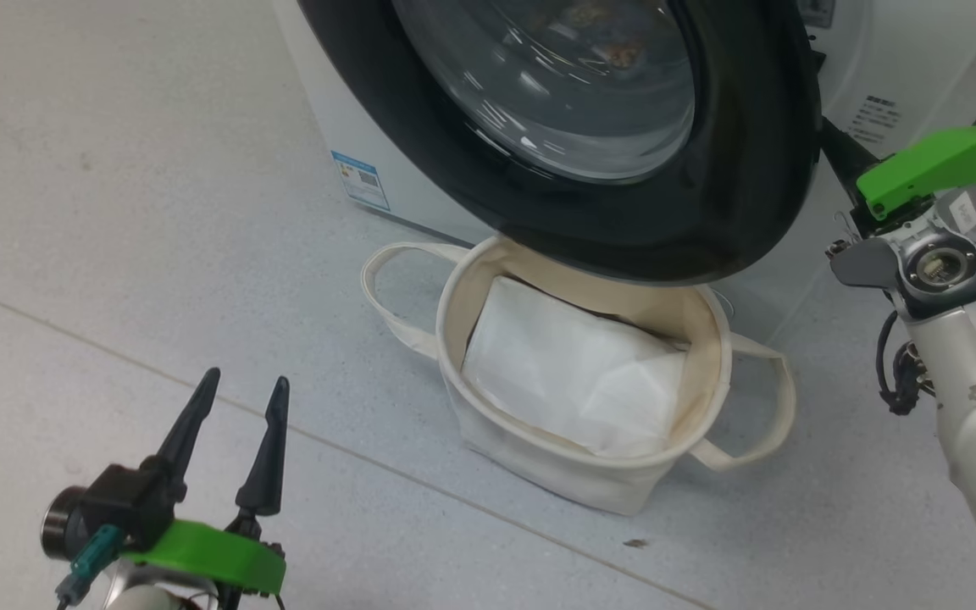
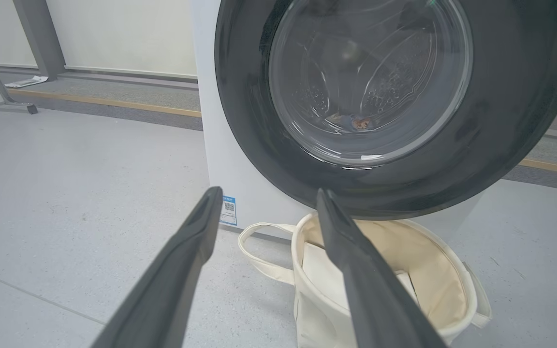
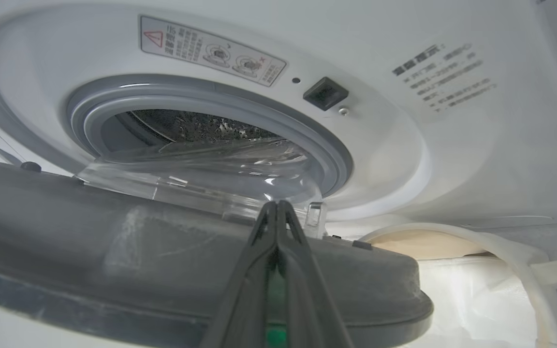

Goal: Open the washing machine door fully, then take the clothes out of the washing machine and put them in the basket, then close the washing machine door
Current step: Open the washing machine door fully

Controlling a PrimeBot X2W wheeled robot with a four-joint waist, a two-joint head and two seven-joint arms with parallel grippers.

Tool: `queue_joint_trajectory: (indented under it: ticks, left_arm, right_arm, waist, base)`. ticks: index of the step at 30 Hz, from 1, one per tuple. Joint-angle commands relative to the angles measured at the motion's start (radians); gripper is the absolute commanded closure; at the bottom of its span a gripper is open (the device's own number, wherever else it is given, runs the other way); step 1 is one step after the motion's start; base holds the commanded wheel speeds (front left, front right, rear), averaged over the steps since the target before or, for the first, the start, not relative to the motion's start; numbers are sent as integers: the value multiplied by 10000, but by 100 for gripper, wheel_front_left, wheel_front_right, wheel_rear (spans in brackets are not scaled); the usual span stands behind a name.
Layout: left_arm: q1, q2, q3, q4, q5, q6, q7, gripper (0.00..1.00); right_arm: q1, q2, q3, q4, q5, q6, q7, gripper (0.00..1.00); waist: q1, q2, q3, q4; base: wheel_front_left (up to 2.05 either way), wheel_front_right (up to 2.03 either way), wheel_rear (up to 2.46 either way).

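Washing machine door [image 1: 734, 169] is only part open, hanging over the basket [image 1: 452, 339], which is parked right under it so the drop is short. Clothes [image 2: 361, 123] are inside, seen thru the door. Your right hand [image 3: 276, 207], fingers pressed together and empty, is tucked behind the door's inner rim, prob. to lever it wider. Left hand [image 1: 246, 379] is spread wide, low, well apart, likely on standby for the grab.

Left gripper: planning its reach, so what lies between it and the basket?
Bare grey floor, crossed by one thin seam, lies between the left gripper and the basket, as the head view shows.
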Motion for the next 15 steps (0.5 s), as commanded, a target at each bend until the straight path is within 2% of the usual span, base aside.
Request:
queue_joint_trajectory:
  ticks: [1, 9, 15]
  left_arm:
    - [-172, 160, 340, -235, -9, 53, -120, 0]
    - [48, 189, 298, -101, -9, 116, -120, 0]
    - [275, 309, 356, -90, -77, 168, -99, 0]
  right_arm:
    - [-380, 187, 180, -286, 78, 14, 142, 100]
    - [32, -144, 821, -709, 262, 14, 1250, 100]
    - [449, 68, 1307, -1365, 345, 14, 1768, 100]
  waist:
    - [0, 0, -45, 57]
    - [0, 0, -483, 86]
    - [0, 0, -779, -185]
  base:
    - [0, 0, 0]
    - [0, 0, 0]
    - [0, 0, 0]
